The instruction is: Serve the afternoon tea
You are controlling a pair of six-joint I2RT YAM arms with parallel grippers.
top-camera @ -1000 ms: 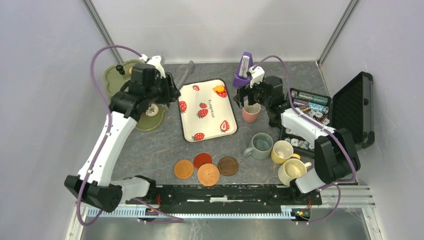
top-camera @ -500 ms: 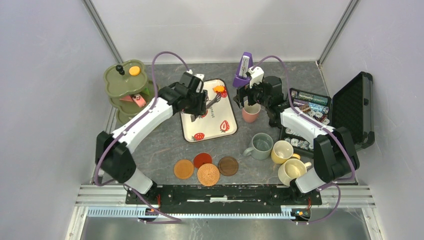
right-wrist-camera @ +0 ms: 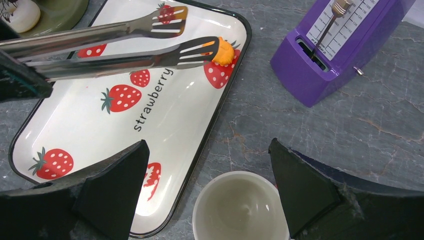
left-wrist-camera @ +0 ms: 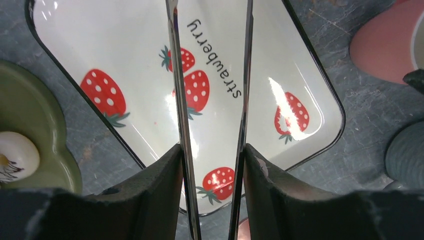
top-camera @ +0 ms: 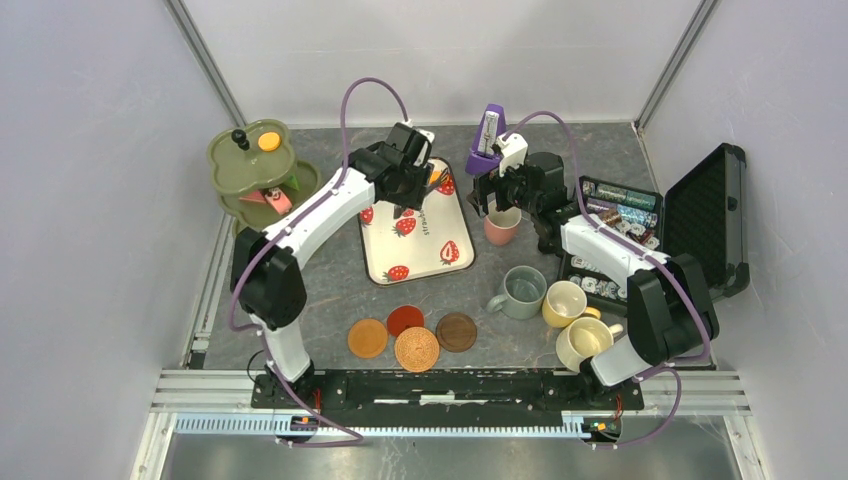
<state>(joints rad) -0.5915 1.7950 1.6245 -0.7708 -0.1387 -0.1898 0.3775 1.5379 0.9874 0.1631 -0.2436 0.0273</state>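
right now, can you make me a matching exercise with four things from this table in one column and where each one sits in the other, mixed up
Things:
1. tongs
2. orange pastry
3. pink mug
4. coasters

Places:
A. clustered on the bare table
B. below the open right end effector
C. gripped by the left end effector
D. on a corner of the strawberry tray

Pairs: 1-C, 2-D, 3-B, 4-A
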